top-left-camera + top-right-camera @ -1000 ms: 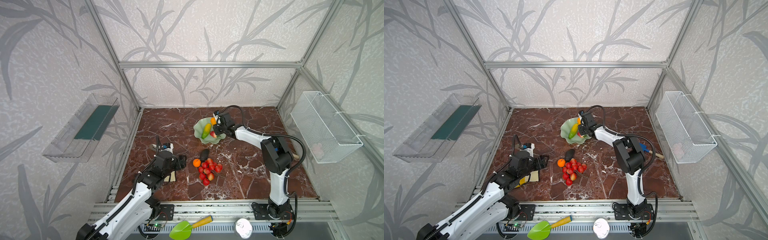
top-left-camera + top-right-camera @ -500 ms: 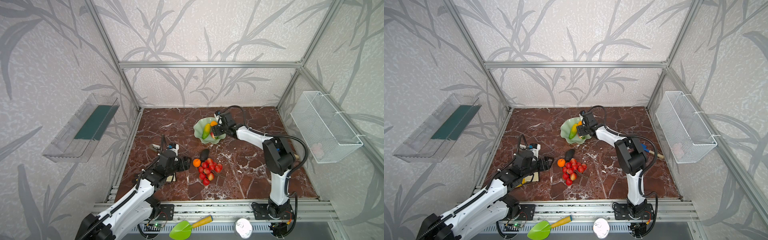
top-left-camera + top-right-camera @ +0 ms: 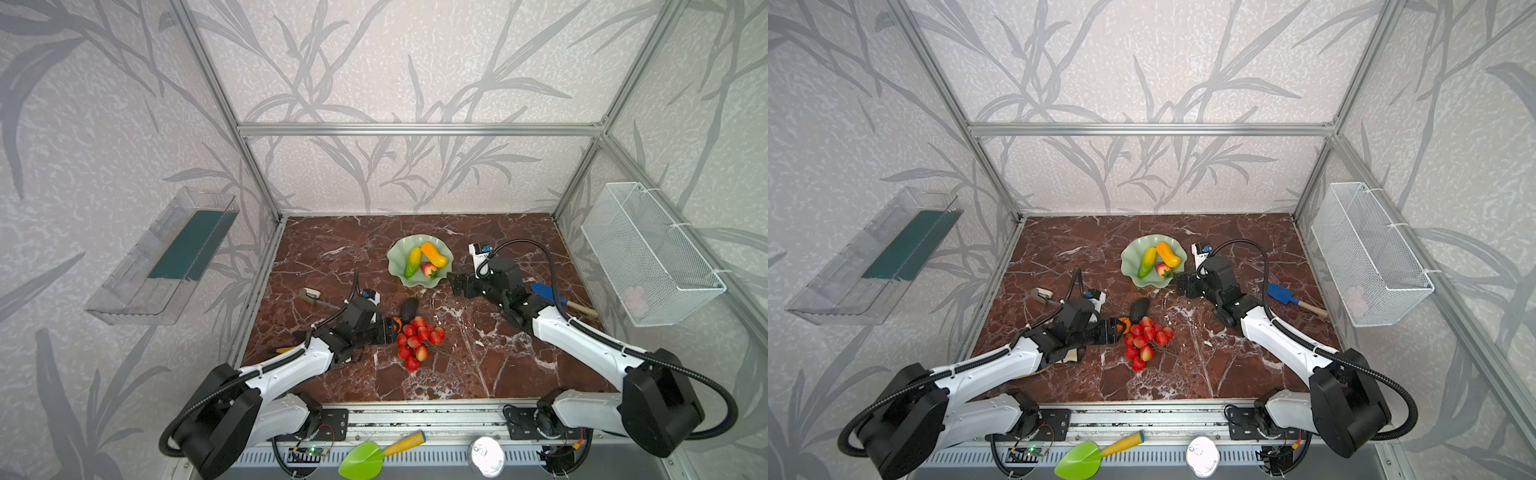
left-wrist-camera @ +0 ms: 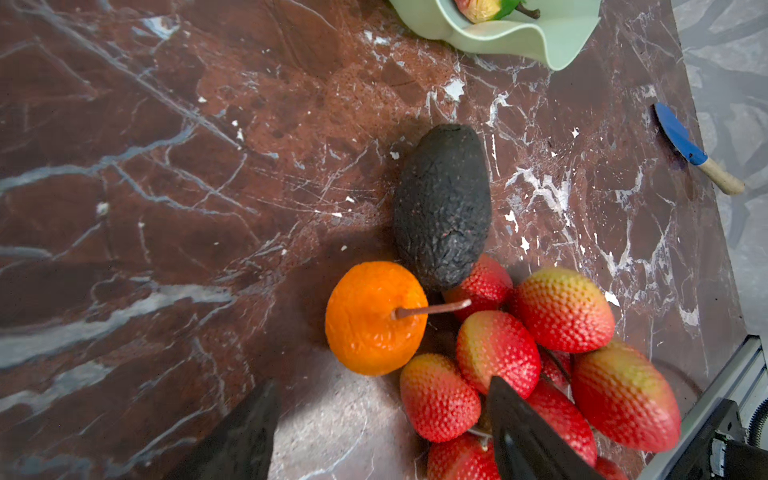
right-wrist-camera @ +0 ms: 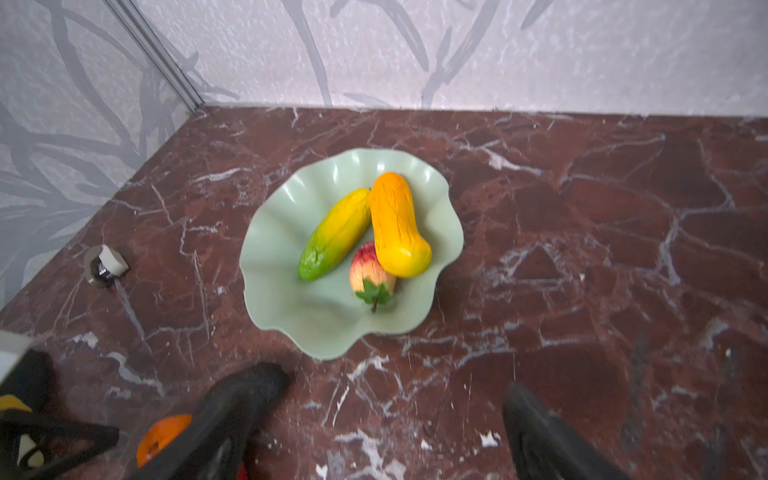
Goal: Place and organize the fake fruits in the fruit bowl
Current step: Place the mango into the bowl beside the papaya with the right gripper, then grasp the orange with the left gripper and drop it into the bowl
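The pale green fruit bowl (image 3: 415, 281) (image 3: 1144, 283) (image 5: 291, 303) holds a yellow-green oblong (image 3: 412, 262) (image 5: 334, 235), an orange-yellow oblong (image 3: 434, 254) (image 5: 397, 224) and a red-and-yellow fruit (image 3: 428, 269) (image 5: 370, 270). My right gripper (image 3: 453, 284) (image 5: 395, 382) is open and empty just outside the bowl's rim. On the marble lie a dark avocado (image 3: 409, 309) (image 4: 442, 203), a small orange (image 3: 397, 323) (image 4: 374, 318) and a bunch of red berries (image 3: 417, 338) (image 4: 540, 353). My left gripper (image 3: 1115, 328) (image 4: 380, 390) is open just short of the orange, with one finger over the berries.
A blue spatula (image 3: 544, 293) lies right of the right wrist. A small white object (image 3: 309, 294) sits left of the left wrist. A white wire basket (image 3: 648, 253) hangs on the right wall and a clear tray (image 3: 166, 257) on the left wall.
My right gripper opened, left the orange-yellow oblong in the bowl and drew back to the bowl's right side. My left gripper moved right, up to the orange.
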Controlling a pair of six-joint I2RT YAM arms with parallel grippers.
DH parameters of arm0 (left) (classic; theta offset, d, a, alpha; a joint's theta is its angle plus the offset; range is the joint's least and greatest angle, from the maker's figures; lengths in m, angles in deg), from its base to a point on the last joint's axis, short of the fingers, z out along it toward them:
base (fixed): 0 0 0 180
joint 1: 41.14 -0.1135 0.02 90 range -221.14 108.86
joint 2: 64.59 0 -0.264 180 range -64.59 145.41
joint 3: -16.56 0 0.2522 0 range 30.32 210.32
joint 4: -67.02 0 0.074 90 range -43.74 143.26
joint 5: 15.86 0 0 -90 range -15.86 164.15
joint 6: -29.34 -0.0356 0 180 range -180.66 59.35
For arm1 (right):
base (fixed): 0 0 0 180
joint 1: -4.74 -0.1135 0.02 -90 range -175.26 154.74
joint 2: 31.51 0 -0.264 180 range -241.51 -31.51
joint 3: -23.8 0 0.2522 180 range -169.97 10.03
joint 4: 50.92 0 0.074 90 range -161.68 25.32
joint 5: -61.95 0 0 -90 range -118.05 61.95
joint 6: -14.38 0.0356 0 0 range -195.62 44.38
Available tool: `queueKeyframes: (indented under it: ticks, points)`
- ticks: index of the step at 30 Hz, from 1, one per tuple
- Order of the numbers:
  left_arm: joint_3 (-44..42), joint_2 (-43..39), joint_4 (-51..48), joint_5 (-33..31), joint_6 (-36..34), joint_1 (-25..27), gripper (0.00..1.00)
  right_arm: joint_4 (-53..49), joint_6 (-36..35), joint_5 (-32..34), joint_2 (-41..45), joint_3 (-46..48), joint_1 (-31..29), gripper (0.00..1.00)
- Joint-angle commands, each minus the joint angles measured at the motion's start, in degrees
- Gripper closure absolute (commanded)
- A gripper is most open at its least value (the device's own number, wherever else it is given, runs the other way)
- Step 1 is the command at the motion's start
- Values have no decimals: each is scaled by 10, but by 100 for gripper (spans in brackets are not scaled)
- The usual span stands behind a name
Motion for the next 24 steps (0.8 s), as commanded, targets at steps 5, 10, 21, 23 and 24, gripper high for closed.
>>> queueKeyframes:
  ticks: [5, 10, 21, 23, 24]
  points:
    - [23, 37, 36, -40, 5, 6, 23, -44, 11, 16, 87, 49, 0, 5]
    - [43, 73, 33, -37, -6, 6, 25, -61, 5, 15, 118, 60, 0, 3]
    - [69, 141, 14, -40, -10, 5, 46, -75, 0, 24, 150, 69, 0, 2]
    - [68, 143, 12, -43, -10, 5, 51, -75, 0, 27, 152, 72, 0, 2]
    - [66, 140, 11, -45, -10, 5, 53, -75, -1, 29, 153, 72, 0, 1]
